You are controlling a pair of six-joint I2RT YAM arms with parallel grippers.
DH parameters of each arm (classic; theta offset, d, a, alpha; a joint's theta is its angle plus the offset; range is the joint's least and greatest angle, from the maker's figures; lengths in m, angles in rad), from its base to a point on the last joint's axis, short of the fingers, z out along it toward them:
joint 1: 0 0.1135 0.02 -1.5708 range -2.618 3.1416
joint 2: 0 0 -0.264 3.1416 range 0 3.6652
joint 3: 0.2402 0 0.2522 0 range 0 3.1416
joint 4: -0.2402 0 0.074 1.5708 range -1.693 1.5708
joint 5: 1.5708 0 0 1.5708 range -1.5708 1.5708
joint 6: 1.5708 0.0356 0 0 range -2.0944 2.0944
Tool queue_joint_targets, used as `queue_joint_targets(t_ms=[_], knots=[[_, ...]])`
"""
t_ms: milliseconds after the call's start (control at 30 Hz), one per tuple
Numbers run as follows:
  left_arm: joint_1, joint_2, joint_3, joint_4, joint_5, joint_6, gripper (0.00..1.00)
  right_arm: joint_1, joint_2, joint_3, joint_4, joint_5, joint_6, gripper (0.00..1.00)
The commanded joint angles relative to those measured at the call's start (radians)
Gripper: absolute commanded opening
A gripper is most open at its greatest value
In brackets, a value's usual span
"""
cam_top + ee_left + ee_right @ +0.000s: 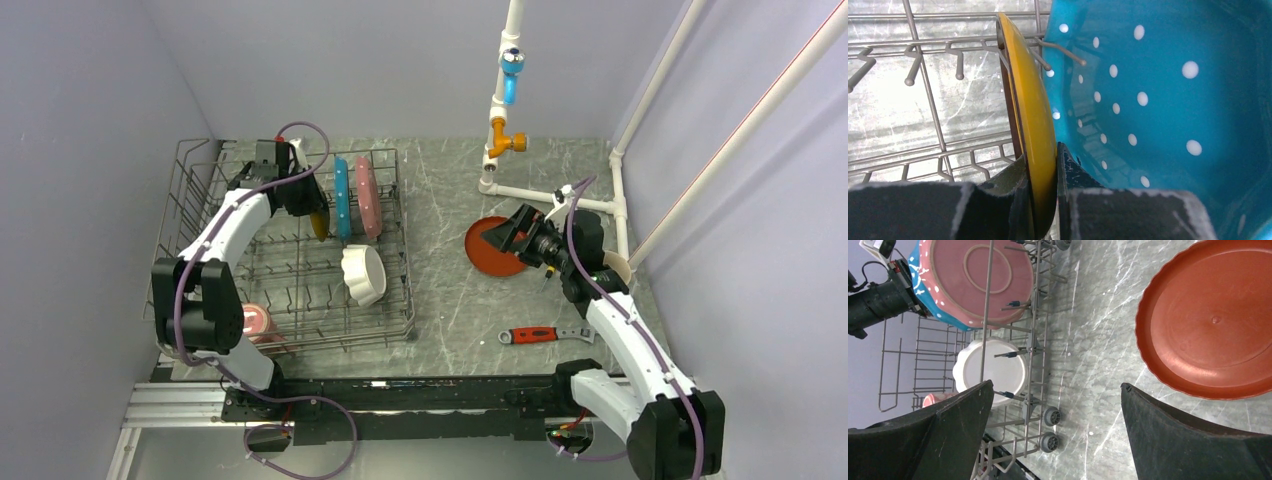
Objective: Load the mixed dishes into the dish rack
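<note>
Yellow plate [1035, 117] beside blue plate [1158, 120]

red-handled wrench [541, 335] flat on grey marbled table [450, 300], white pipe frame [499, 108] behind, blue fitting [510, 88] above orange fitting [502, 142]

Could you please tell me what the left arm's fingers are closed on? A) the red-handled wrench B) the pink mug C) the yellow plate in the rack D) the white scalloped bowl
C: the left wrist view shows the left fingers clamping the rim of the yellow plate, on edge in the dish rack beside the blue plate.
</note>
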Motion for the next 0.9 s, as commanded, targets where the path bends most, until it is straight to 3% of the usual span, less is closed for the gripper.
queue_joint_targets(t_ms=[0, 100, 267, 333, 700, 867], knots=[[0.013, 0.022, 0.071, -0.008, 0.003, 0.018, 0.1, 0.001, -0.036, 0.016, -0.004, 0.011, -0.024, 1.0], [0.013, 0.028, 0.077, -0.018, 0.015, 0.016, 0.25, 0.001, -0.05, 0.014, 0.011, -0.006, -0.016, 1.0], [0.005, -0.039, 0.044, -0.001, 0.011, 0.021, 0.65, 0.001, -0.066, -0.007, -0.008, -0.004, -0.028, 1.0], [0.004, -0.061, 0.036, -0.001, -0.001, 0.024, 0.75, 0.001, -0.066, -0.003, -0.023, 0.003, -0.026, 1.0], [0.001, -0.296, -0.075, 0.065, -0.053, 0.052, 0.82, 0.001, 0.042, 0.045, -0.137, 0.092, -0.08, 1.0], [0.0, -0.417, -0.152, 0.136, -0.053, 0.06, 0.84, 0.0, 0.151, 0.118, -0.276, 0.323, -0.073, 1.0]])
